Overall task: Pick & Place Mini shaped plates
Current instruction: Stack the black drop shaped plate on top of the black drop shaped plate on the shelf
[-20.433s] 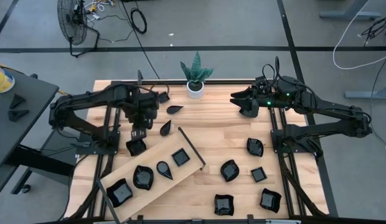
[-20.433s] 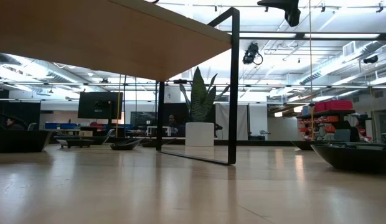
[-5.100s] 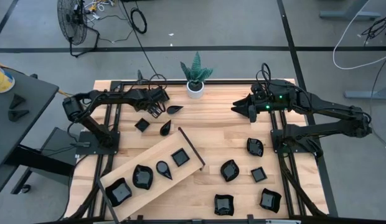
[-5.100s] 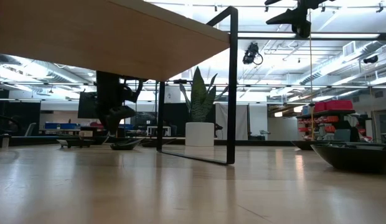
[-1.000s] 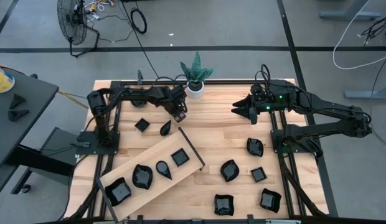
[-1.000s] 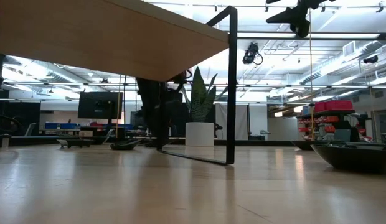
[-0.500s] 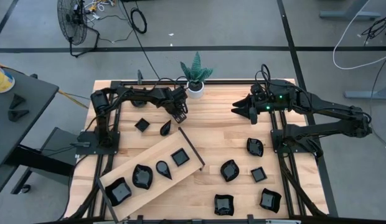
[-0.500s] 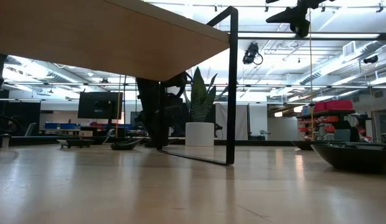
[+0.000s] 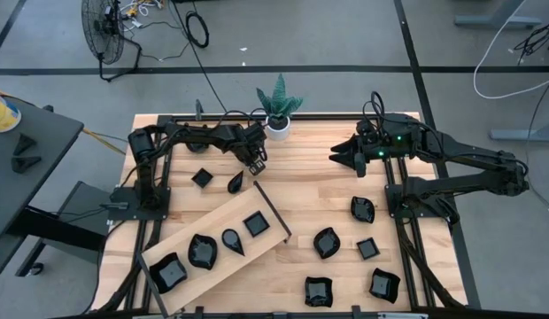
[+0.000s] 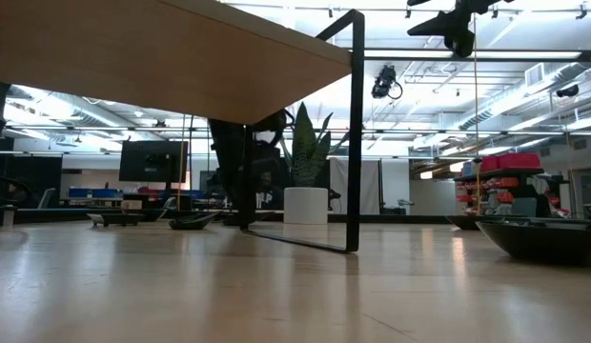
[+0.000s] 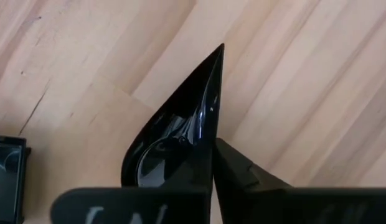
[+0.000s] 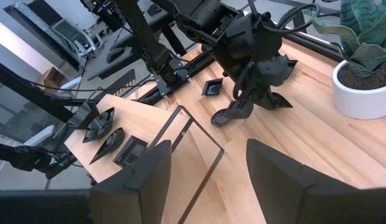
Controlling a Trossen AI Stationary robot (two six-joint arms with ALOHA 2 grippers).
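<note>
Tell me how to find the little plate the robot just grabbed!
Start at the white pot with the green plant on the table's far edge. Just in front of it, slightly left, the left gripper is shut on a small shiny black teardrop plate. Unlike the square plate and the other pointed plate nearby, it is pinched between the fingers.

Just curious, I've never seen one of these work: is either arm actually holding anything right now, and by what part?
Yes. The left gripper is shut on the rim of a teardrop-shaped plate, near its rounded end. The right gripper is open, holding nothing.
</note>
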